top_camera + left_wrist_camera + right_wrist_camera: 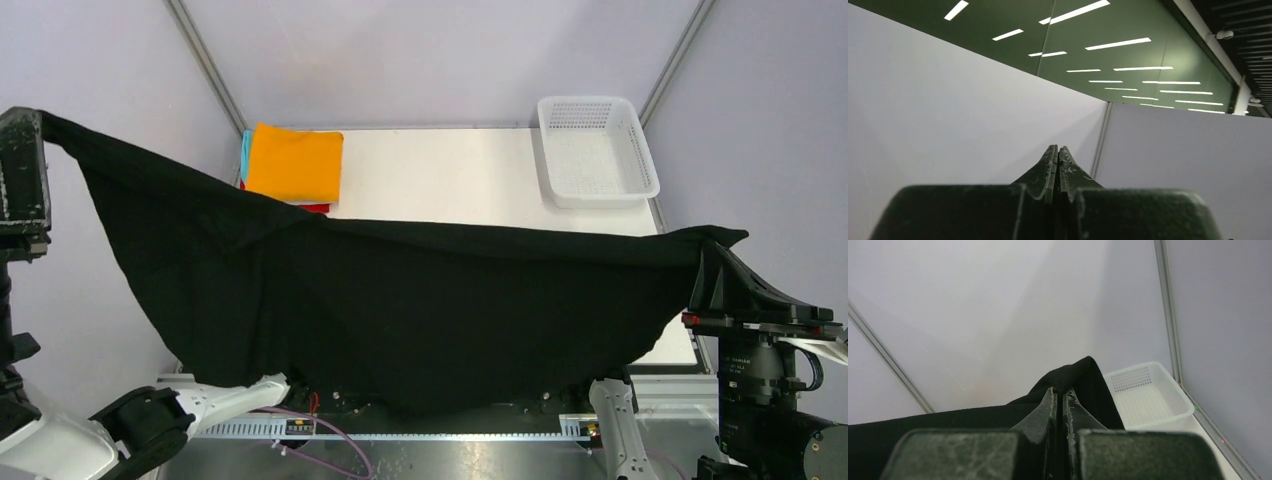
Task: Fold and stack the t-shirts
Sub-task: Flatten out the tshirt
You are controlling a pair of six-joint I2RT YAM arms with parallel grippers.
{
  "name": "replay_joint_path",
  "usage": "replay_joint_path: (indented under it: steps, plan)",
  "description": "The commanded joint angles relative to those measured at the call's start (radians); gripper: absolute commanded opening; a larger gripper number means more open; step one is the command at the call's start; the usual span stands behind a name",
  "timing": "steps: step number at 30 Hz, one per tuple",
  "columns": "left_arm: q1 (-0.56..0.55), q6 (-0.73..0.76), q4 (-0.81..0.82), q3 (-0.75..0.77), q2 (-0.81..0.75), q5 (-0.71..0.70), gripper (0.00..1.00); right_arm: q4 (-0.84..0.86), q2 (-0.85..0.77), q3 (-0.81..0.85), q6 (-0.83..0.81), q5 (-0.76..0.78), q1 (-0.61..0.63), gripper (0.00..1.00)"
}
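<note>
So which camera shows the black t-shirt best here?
Top external: the black t-shirt hangs spread between the left gripper and right gripper, nearly whole. Right wrist shows only a pinched corner and a strip of cloth; left wrist shows none of it.

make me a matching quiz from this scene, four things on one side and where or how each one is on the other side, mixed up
Things:
1. black t-shirt
2. orange shirt
3. white basket
4. right gripper

Places or states:
a. standing at the far right of the table
b. shut on a corner of black cloth
c. stretched out in the air, held at both ends
d. folded flat at the far left

Pairs: 1-c, 2-d, 3-a, 4-b
</note>
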Motion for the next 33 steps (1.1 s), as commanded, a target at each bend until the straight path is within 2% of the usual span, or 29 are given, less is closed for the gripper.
replay_joint_path:
  steps: [1,6,8,11,14,16,20,24,28,33]
  plan:
    - [0.008,0.098,0.094,-0.010,0.096,-0.129,0.00,-0.001,0.089,0.015,-0.035,0.037,0.004,0.00]
    - [0.010,0.307,0.329,-0.263,0.183,-0.437,0.00,0.035,0.178,-0.133,-0.008,0.056,0.004,0.00]
    - [0.060,0.328,0.428,-0.408,0.227,-0.495,0.00,0.070,0.222,-0.231,0.008,0.057,0.004,0.00]
    - [0.249,0.169,0.396,-0.546,0.314,-0.355,0.00,0.168,0.291,-0.417,0.031,0.046,0.004,0.00]
    - [0.370,0.168,0.570,-0.758,0.425,-0.279,0.00,0.302,0.402,-0.588,0.041,-0.016,0.004,0.00]
    - [0.402,0.173,0.660,-0.849,0.527,-0.252,0.00,0.401,0.500,-0.676,0.028,-0.058,0.004,0.00]
    - [0.437,0.133,0.621,-0.810,0.789,-0.177,0.00,0.548,0.737,-0.748,0.029,-0.067,0.004,0.04]
    - [0.436,0.120,0.639,-0.733,0.996,-0.128,0.00,0.608,0.962,-0.677,0.034,-0.077,0.004,0.10]
    - [0.439,0.074,0.531,-0.556,1.169,-0.158,0.00,0.606,1.115,-0.585,0.048,-0.048,0.004,0.13]
    - [0.447,0.016,0.442,-0.384,1.313,-0.212,0.00,0.587,1.211,-0.519,0.056,0.027,0.004,0.32]
